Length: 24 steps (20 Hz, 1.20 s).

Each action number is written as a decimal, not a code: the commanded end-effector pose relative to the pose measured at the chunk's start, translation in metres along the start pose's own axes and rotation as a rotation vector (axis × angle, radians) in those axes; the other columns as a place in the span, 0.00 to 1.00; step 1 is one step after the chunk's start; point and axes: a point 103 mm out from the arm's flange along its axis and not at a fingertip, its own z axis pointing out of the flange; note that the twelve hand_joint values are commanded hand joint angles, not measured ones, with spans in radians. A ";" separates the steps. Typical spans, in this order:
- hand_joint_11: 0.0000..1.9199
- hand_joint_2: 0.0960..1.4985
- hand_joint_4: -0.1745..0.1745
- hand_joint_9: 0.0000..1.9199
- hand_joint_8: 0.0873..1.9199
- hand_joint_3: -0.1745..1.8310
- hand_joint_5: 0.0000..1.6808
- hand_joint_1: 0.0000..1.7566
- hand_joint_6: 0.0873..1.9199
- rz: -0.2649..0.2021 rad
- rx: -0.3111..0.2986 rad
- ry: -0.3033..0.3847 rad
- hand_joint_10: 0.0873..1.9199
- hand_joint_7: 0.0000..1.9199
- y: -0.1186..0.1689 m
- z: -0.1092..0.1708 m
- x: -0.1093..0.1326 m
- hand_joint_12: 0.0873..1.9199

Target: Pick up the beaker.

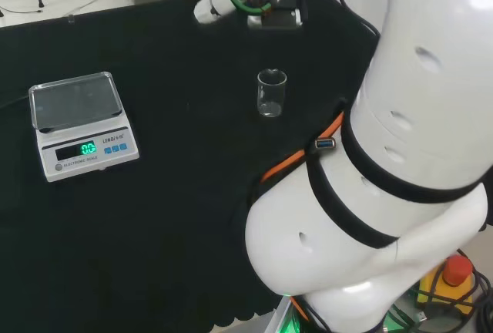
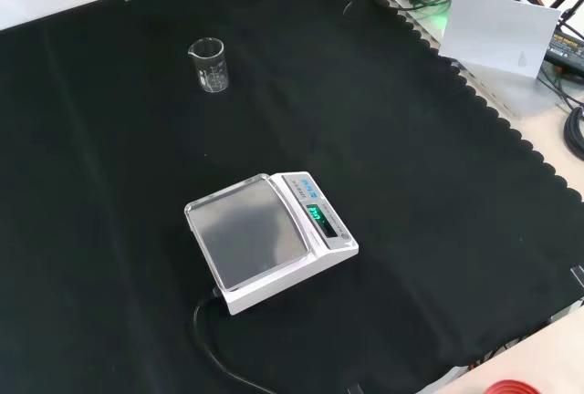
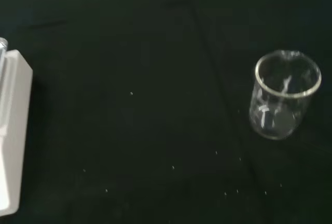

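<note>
The beaker [image 1: 271,92] stands upright and alone on the black cloth of the desk [image 1: 177,217], well apart from the scale [image 1: 79,122]; in the front view it sits up near the far left, the beaker [image 2: 209,64] clear of everything, with the scale [image 2: 269,237] nearer the camera; nothing is touching it yet, so the pick-up looks not yet begun; the wrist camera looks down on the glass [image 3: 284,95], rim open and seemingly empty, with a white corner of the scale [image 3: 13,136] at the edge of that picture.

How to do this well, as I judge it: bring the hand in level with the wall of the beaker, spread wide enough to pass either side; wrap round the middle of the wall, not the rim; lift straight up, since a tall light glass on cloth could tip if nudged sideways.

As for the hand itself, I cannot tell whether it is released or clenched; the big white arm link [image 1: 400,163] stands across the right of the head view; whether the beaker holds any clear liquid is hard to make out.
</note>
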 end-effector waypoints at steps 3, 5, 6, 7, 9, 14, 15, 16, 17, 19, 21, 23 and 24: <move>0.12 0.49 0.50 0.24 0.35 0.11 0.18 0.26 0.00 0.069 0.064 0.044 0.39 0.15 0.031 0.050 -0.043 0.75; 0.12 0.49 0.50 0.24 0.35 0.11 0.18 0.26 0.00 0.082 0.076 0.047 0.39 0.15 0.042 0.059 -0.050 0.75; 0.11 0.49 0.50 0.24 0.35 0.10 0.18 0.26 0.00 0.088 0.078 0.045 0.39 0.15 0.047 0.063 -0.052 0.75; 0.11 0.49 0.50 0.24 0.35 0.10 0.17 0.26 0.00 0.093 0.082 0.044 0.39 0.14 0.052 0.065 -0.055 0.75; 0.11 0.49 0.50 0.23 0.34 0.10 0.17 0.26 0.00 0.104 0.092 0.041 0.39 0.13 0.062 0.070 -0.061 0.75; 0.10 0.49 0.51 0.21 0.35 0.10 0.15 0.26 0.00 0.122 0.117 0.035 0.40 0.11 0.085 0.076 -0.075 0.76; 0.10 0.49 0.51 0.21 0.35 0.10 0.15 0.26 0.00 0.125 0.121 0.035 0.40 0.11 0.090 0.077 -0.077 0.76; 0.10 0.49 0.51 0.21 0.35 0.10 0.15 0.26 0.00 0.126 0.125 0.036 0.40 0.11 0.096 0.078 -0.079 0.76; 0.10 0.48 0.51 0.21 0.35 0.10 0.15 0.26 0.00 0.127 0.130 0.038 0.40 0.11 0.102 0.080 -0.081 0.76; 0.10 0.48 0.51 0.21 0.35 0.10 0.15 0.25 0.00 0.125 0.138 0.032 0.40 0.10 0.111 0.083 -0.083 0.76; 0.09 0.48 0.51 0.20 0.35 0.10 0.14 0.25 0.00 0.125 0.146 0.029 0.41 0.10 0.119 0.085 -0.085 0.76; 0.09 0.48 0.52 0.20 0.35 0.10 0.14 0.25 0.00 0.124 0.155 0.024 0.41 0.10 0.126 0.088 -0.088 0.76; 0.09 0.48 0.52 0.20 0.35 0.10 0.14 0.25 0.00 0.124 0.157 0.027 0.41 0.10 0.128 0.089 -0.088 0.76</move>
